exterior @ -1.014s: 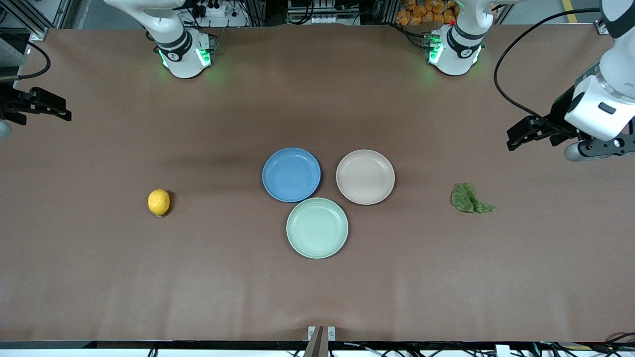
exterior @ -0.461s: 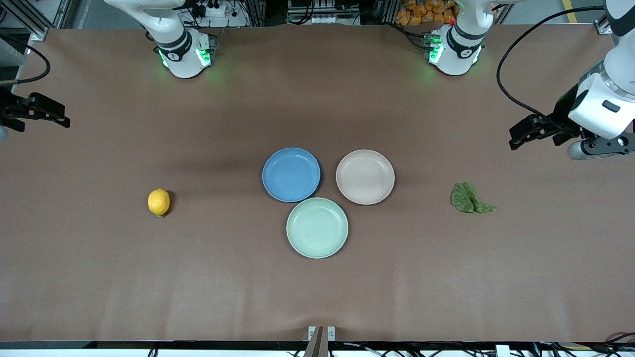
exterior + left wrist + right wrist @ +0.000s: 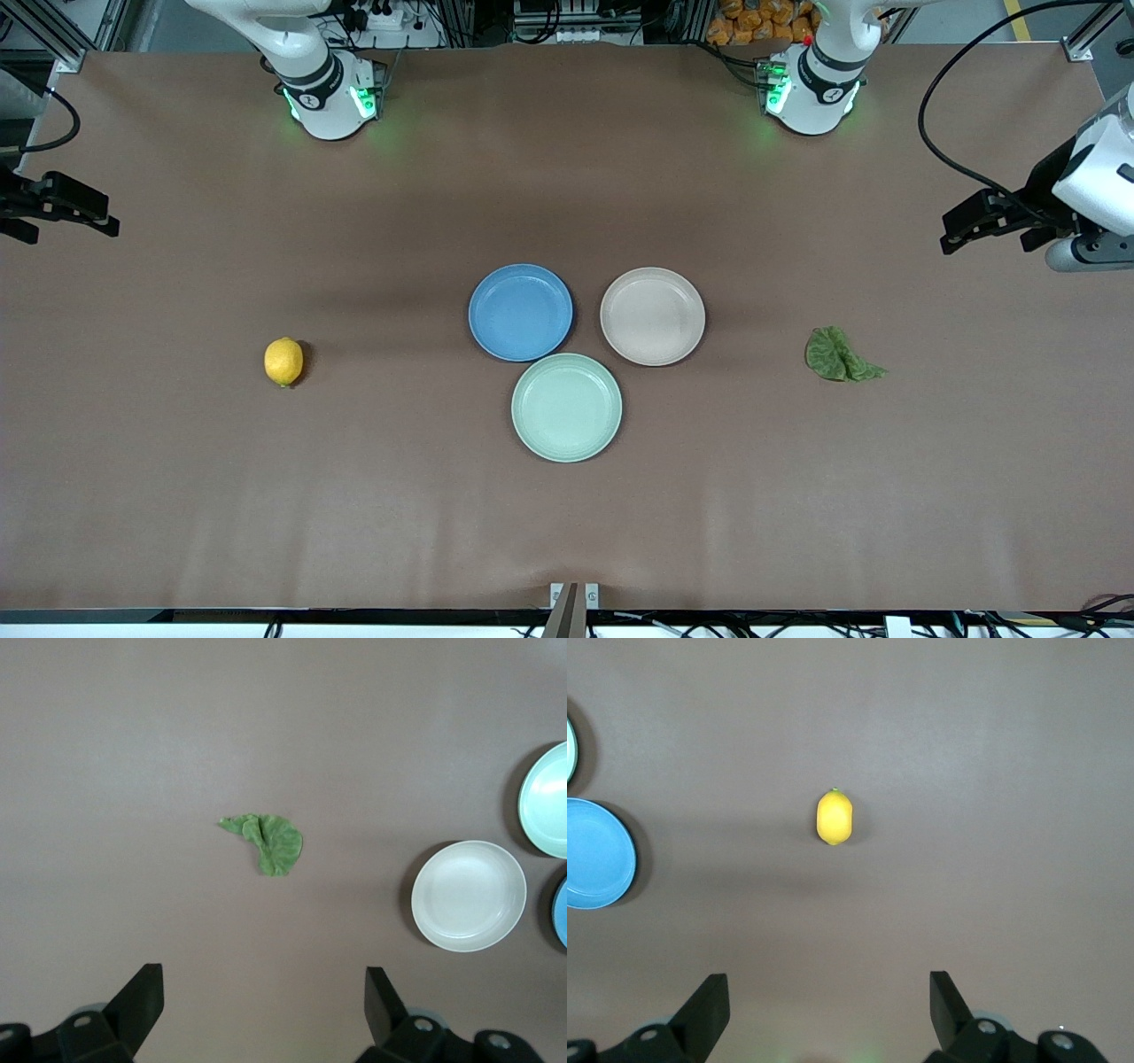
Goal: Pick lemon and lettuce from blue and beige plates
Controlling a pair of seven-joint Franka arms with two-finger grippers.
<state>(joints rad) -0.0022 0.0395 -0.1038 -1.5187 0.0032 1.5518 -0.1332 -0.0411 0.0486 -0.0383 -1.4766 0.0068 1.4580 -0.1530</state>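
1. Hovering over bare tabletop at the left arm's end of the table: left gripper, fingers spread wide, nothing between them. Wide stance confirmed by left wrist view, both black fingers seen with table surface only in the gap.
2. Hovering at the edge of the table at the right arm's end: right gripper, partly cut off in front view. Fully spread and empty per right wrist view.
3. Lying on the bare table toward the left arm's end: lettuce, pointed tail directed away from the plates. Well apart from the beige plate. Same leaf centred in left wrist view, clear of the fingers.
4. Lying on the bare table toward the right arm's end: lemon, well apart from the blue plate. Centred in right wrist view.
5. Grouped mid-table: blue plate and beige plate side by side, mint-green plate nearer the front camera and close to both. All three empty.
6. Seen whole only in front view: the three plates together. Left wrist view: beige plate whole, mint-green plate partly cut off, blue plate only as a sliver. Right wrist view: blue plate partly cut off, beige plate out of view.
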